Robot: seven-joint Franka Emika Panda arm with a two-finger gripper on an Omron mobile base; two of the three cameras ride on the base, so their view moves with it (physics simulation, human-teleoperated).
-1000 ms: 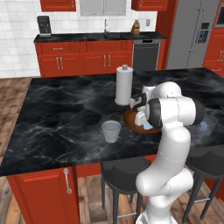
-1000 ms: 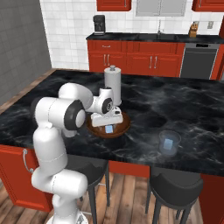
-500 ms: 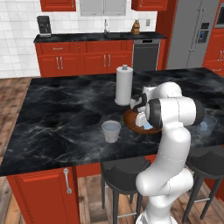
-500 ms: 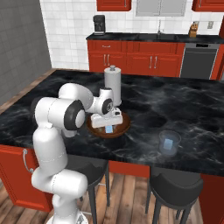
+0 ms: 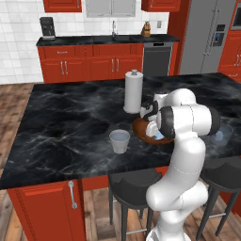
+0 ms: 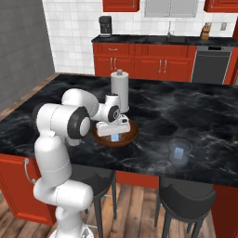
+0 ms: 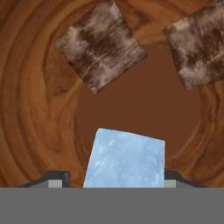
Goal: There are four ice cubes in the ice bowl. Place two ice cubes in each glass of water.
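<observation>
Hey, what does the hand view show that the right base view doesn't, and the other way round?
Hand view alone: the gripper with its fingertips on either side of one pale blue ice cube, and two more cubes lying on the wood grain further along.

Right base view alone: the glass of water standing right of the bowl, the paper-towel roll behind it, and the black counter.

Both: the wooden ice bowl and that cube under the hand.

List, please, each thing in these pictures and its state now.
Claw: low in the bowl, jaws astride one ice cube.
Ice cube: between the jaws, on the bowl floor.
Bowl: upright on the counter.
Glasses: upright.
Paper towel roll: standing.
</observation>
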